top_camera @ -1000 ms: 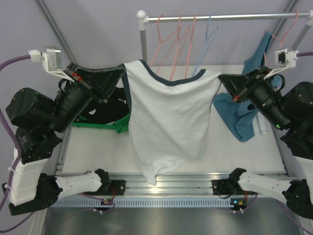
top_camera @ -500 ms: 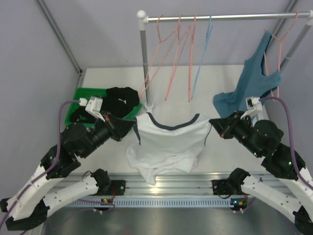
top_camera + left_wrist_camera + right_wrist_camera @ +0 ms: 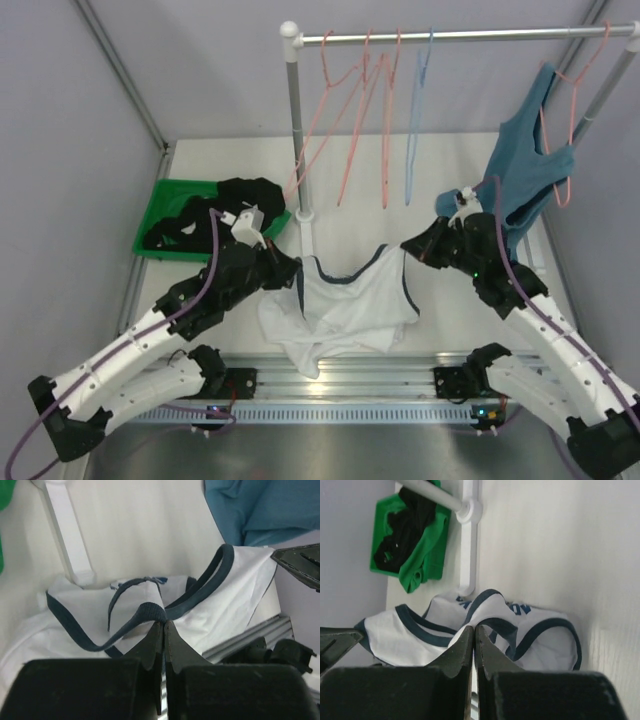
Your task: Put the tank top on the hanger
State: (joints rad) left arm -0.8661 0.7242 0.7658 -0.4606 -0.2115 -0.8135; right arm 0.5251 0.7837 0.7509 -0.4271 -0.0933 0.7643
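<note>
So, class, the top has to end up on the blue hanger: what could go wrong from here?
1. Both the left gripper and right gripper pinch only the narrow navy trim of the tank top; it might slip out.
2. The hanger hangs on the rail beside pink hangers, with no gripper free to fetch it.
3. The hem lies over the near edge of the table and may snag.

One white tank top (image 3: 345,310), one teal top (image 3: 525,170), one blue hanger (image 3: 412,150), four pink hangers (image 3: 385,150), one green bin (image 3: 170,195).
</note>
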